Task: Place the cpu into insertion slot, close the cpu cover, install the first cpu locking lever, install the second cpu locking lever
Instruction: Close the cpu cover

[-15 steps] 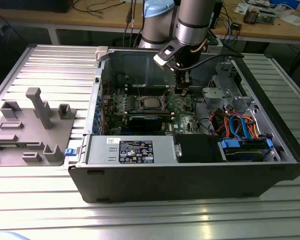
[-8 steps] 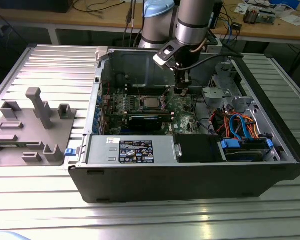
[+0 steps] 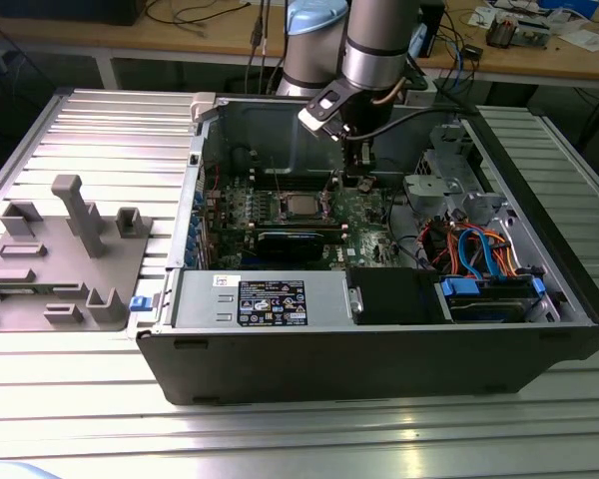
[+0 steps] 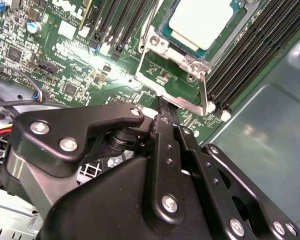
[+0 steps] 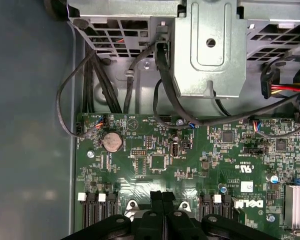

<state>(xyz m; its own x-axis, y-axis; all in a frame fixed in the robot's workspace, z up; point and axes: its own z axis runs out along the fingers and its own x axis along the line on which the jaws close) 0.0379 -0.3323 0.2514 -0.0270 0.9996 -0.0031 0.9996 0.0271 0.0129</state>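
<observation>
In the exterior view, an open computer case (image 3: 379, 349) is seen lying on a ribbed metal surface (image 3: 280, 439), with a grey moulded fixture (image 3: 60, 249) set apart from it towards the exterior view's left. The arm is lowered into the case from above, and the hand (image 3: 357, 165) is held over the green motherboard (image 3: 364, 215), just towards the exterior view's right of the cpu (image 3: 299, 205). The cpu is seated flat in the middle of the board, silver top upward.

In the second wrist view, the hand (image 4: 166, 106) is shown with its two black fingers brought together, their tips close to the near edge of the metal rim of the insertion slot (image 4: 157, 47). Nothing can be made out between them (whether the tips touch the rim cannot be told). The cpu (image 4: 205, 20) is seen lying inside the slot, bordered by metal on the visible sides; whether that border is the lowered cover cannot be told. Long black memory slots (image 4: 250, 55) are ranged beside the socket.

In the first wrist view, the hand (image 5: 162, 196) is again seen closed, fingertips pressed side by side above the motherboard (image 5: 190, 160). A coin battery (image 5: 112, 142) is mounted on the board, and black cables (image 5: 160, 85) are looped past a grey metal bracket (image 5: 210, 50).
</observation>
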